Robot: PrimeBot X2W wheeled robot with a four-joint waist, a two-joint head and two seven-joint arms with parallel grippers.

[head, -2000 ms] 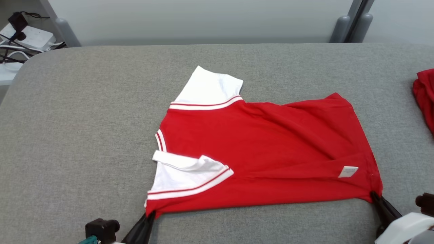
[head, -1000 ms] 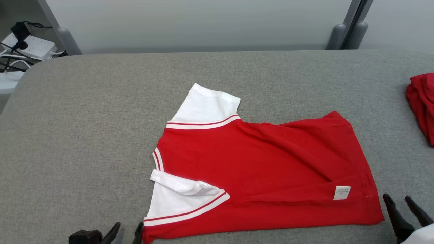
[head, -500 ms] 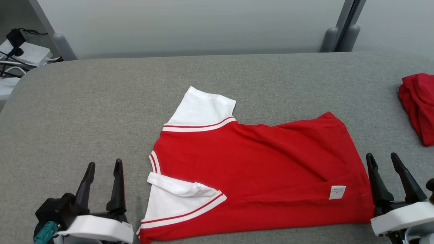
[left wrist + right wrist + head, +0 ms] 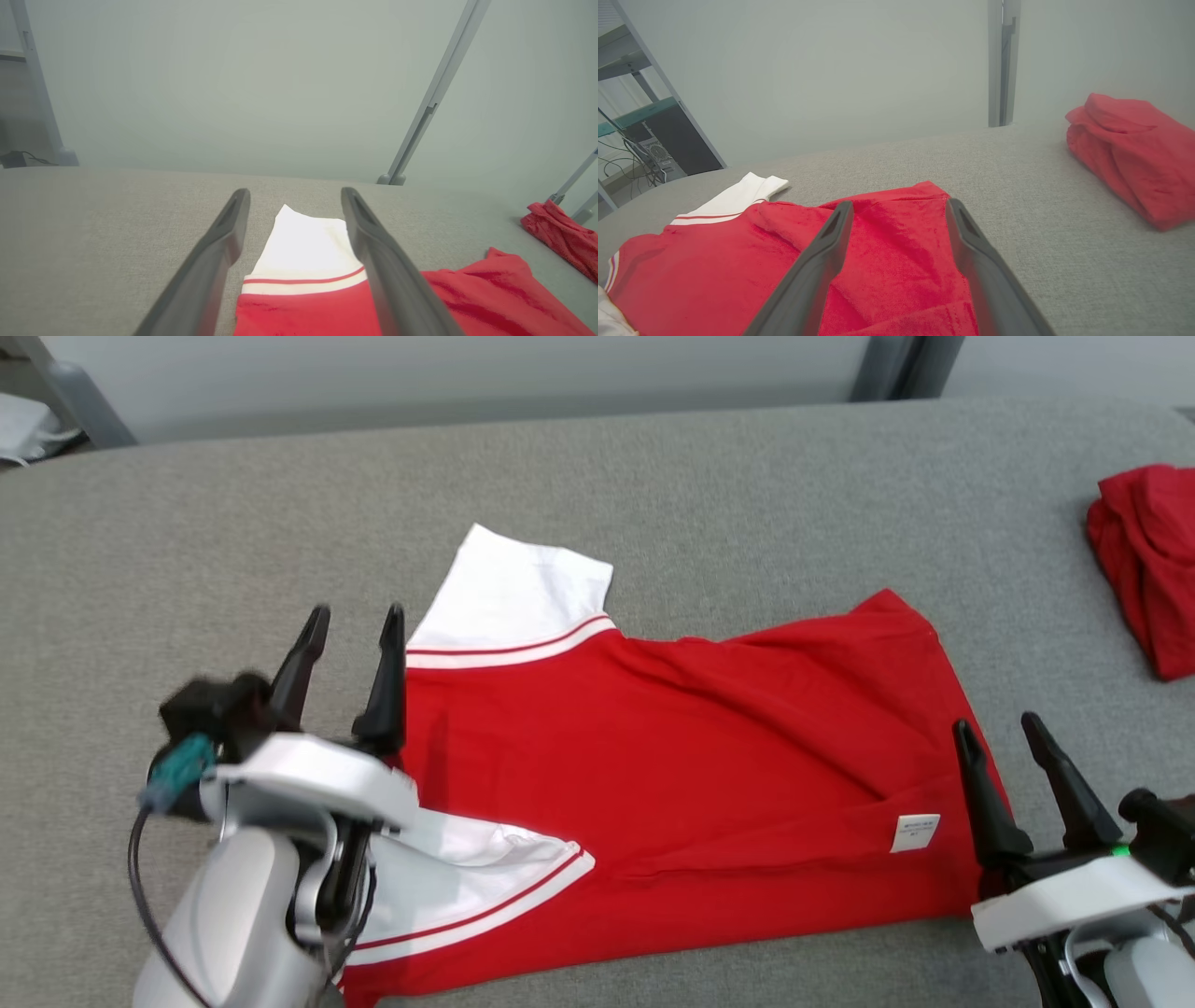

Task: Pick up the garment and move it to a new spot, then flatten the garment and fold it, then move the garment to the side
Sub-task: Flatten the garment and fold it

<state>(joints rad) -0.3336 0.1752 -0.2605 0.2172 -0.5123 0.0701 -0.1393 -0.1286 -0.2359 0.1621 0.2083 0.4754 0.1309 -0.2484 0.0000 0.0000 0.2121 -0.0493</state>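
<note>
The garment [image 4: 672, 765] is a red shirt with white, red-striped sleeves, lying spread on the grey table [image 4: 653, 467]. Its far sleeve [image 4: 513, 588] lies flat and its near sleeve [image 4: 467, 887] is folded onto the body. My left gripper [image 4: 353, 616] hovers open over the garment's left edge near the collar, with the far sleeve [image 4: 303, 242] between its fingers in the left wrist view. At the garment's right hem stands my right gripper [image 4: 997, 726], open, beside a white label [image 4: 915, 833]. Red cloth [image 4: 896, 252] shows between its fingers in the right wrist view. Neither gripper holds anything.
A second red garment [image 4: 1144, 560] lies bunched at the table's right edge, seen also in the right wrist view as a folded red bundle [image 4: 1134, 149]. A pale wall and grey posts [image 4: 1003, 60] stand behind the table. Bare grey surface lies left of and beyond the shirt.
Both grippers let go of the garment's near corners, opened, and rose forward; the left one now stands over the collar edge. The head camera tilted and shifted, so the whole picture moved.
</note>
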